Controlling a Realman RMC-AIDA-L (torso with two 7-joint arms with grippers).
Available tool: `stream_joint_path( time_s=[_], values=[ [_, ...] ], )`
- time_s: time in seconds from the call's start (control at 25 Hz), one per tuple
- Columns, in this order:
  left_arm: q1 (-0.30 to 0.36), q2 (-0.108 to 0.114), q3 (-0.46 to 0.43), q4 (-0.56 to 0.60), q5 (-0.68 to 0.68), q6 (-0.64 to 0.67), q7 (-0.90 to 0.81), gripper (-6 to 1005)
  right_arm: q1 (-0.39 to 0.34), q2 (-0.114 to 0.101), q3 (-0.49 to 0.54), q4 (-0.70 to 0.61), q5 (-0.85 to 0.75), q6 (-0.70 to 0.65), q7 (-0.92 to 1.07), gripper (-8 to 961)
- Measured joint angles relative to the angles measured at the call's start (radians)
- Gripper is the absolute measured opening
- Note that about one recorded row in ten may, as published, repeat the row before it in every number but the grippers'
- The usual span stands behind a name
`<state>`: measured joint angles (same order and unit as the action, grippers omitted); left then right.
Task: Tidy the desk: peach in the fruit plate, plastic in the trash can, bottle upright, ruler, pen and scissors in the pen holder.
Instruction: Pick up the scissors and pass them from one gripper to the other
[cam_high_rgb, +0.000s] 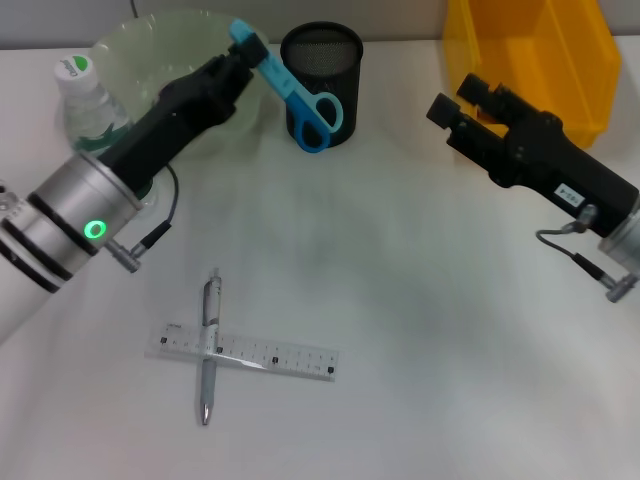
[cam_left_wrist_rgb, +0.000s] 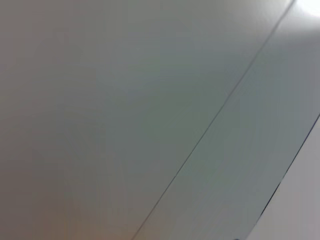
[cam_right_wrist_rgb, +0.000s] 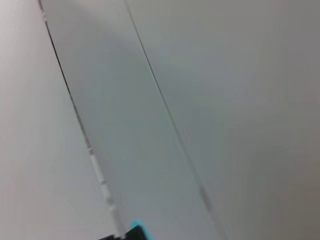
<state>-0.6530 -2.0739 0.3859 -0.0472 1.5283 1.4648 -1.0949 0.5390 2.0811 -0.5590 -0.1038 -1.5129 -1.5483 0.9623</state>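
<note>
Left gripper (cam_high_rgb: 243, 60): raised above the back of the desk (cam_high_rgb: 420, 300), just left of the pen holder; fingers closed on the covered blade end of the scissors (cam_high_rgb: 296, 92).

Scissors: held slanted, blade cover up in the grip, light blue handle loops hanging low in front of the pen holder's wall, outside the cup. Not yet over the opening.

Pen holder (cam_high_rgb: 322, 62): black mesh cup, upright, at the back centre. Nothing of its contents can be made out.

Risk, judged: the handles lead, and they are wider than the blade end. If lowered from this spot they would likely strike the rim or the outer wall and push the light cup over or away. The slant adds to this; one loop could hook on the mesh edge. A pinch on the smooth cover alone may also let the scissors swivel or slide out.

Fruit plate (cam_high_rgb: 150, 50): pale green, behind the left arm. The peach is not visible.

Bottle (cam_high_rgb: 88, 100): upright at the arm's left; a swing of the arm could knock it.

Pen (cam_high_rgb: 210, 345) and ruler (cam_high_rgb: 250, 353): crossed, touching, near the front of the desk, untouched.

Right gripper (cam_high_rgb: 455, 100): hovering in front of the trash can (cam_high_rgb: 530, 50), holding nothing; fingers apart.
</note>
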Motion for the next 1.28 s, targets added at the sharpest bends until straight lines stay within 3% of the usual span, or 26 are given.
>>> stream_joint_path(
  time_s=[0.04,0.16,0.84,1.08,1.28],
  values=[
    [0.003,0.0,0.002,0.005,0.001,0.007,-0.029,88,-0.005,-0.001,-0.018,-0.035,-0.013,-0.005,0.087,668],
    [0.012,0.002,0.005,0.015,0.001,0.03,-0.143,88,-0.01,-0.015,-0.075,-0.129,-0.052,-0.051,0.35,666],
    [0.044,-0.004,-0.022,0.005,-0.007,0.088,-0.571,89,0.051,-0.07,-0.107,-0.179,-0.104,-0.142,0.931,661],
    [0.045,-0.005,-0.031,-0.008,-0.007,0.084,-0.595,89,0.079,-0.072,-0.117,-0.165,-0.105,-0.129,1.124,660],
    [0.064,-0.005,-0.076,-0.064,-0.007,0.058,-0.642,89,0.092,-0.057,-0.153,-0.163,-0.106,-0.081,1.236,659]
  ],
)
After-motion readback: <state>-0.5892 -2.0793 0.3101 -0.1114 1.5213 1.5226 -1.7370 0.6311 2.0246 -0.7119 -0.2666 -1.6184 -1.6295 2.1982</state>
